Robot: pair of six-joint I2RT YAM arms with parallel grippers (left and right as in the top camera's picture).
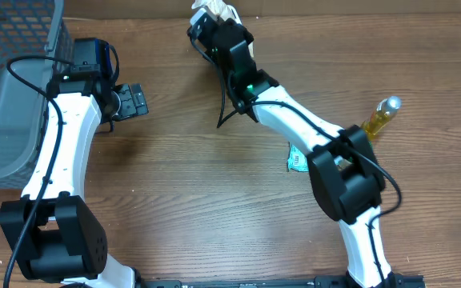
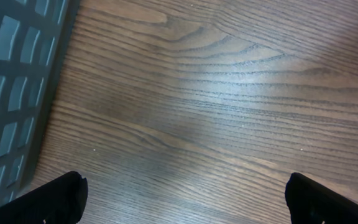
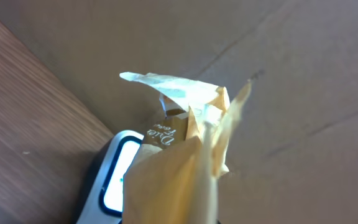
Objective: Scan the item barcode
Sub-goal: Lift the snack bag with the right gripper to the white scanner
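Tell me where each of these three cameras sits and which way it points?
Overhead: fixed above, looking straight down on the brown wooden table; both white-and-black arms show, left hand open, right hand shut on a crumpled tan paper packet.
Left wrist: on the left arm, facing down at the table; its two black fingertips show at the bottom corners.
Right wrist: on the right arm, facing a brown cardboard wall; the packet hides its fingers.
Shared: the grey mesh basket shows overhead and in the left wrist view.
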